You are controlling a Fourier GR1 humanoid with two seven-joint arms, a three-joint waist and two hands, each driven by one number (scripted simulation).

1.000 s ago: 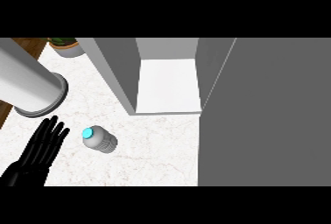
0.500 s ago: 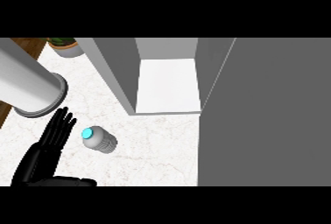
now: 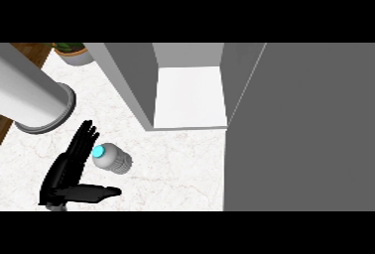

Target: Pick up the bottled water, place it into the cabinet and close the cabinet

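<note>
Low in the left of the frame, the left hand (image 3: 67, 171) is spread, fingers straight and pointing up the frame, thumb stuck out to the right, gripping nothing. Just beside its fingertips stands the bottle (image 3: 111, 157), on the counter (image 3: 176, 163), blue cap on top. To take it cleanly, I'd slide the palm alongside the body and curl the fingers round the middle, not the cap. Further up, in the centre, the cabinet (image 3: 189, 94) stands open, its door (image 3: 300, 124) filling the right side.
</note>
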